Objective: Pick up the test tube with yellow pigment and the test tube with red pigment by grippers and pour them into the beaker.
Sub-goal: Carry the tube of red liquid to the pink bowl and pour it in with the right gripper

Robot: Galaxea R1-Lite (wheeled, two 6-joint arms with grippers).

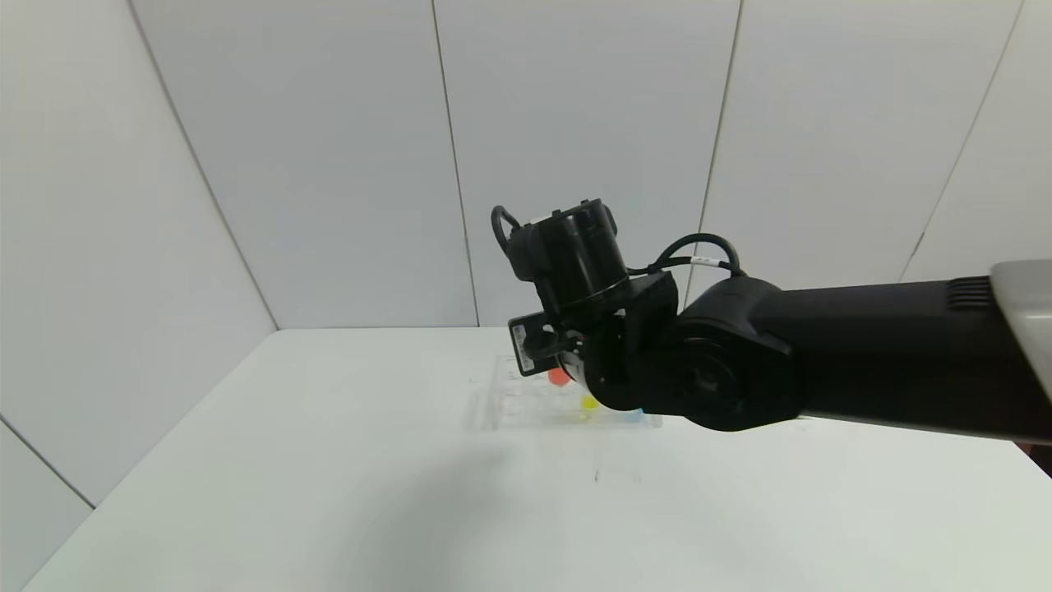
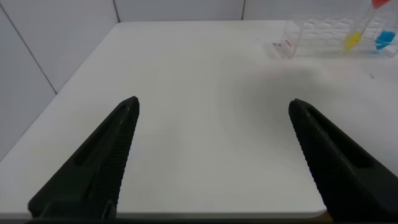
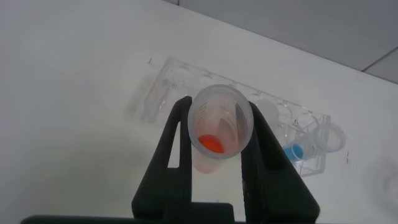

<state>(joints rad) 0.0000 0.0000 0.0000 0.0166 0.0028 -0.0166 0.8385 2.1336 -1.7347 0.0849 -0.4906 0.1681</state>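
Observation:
My right gripper (image 3: 221,111) is shut on the test tube with red pigment (image 3: 214,134) and holds it lifted above the clear tube rack (image 3: 168,93). In the head view its orange-red liquid (image 1: 559,376) shows just under the right wrist (image 1: 575,263). The test tube with yellow pigment (image 1: 589,402) stands in the rack (image 1: 518,403); it also shows in the left wrist view (image 2: 352,40). The clear beaker (image 1: 618,462) shows only faintly, to the right of the rack. My left gripper (image 2: 214,109) is open and empty, well above the table's near left part.
A tube with blue liquid (image 1: 631,415) stands in the rack's right end and shows in both wrist views (image 3: 297,152) (image 2: 384,40). The white table (image 1: 329,493) has walls behind and to the left. The right arm (image 1: 863,362) reaches in from the right.

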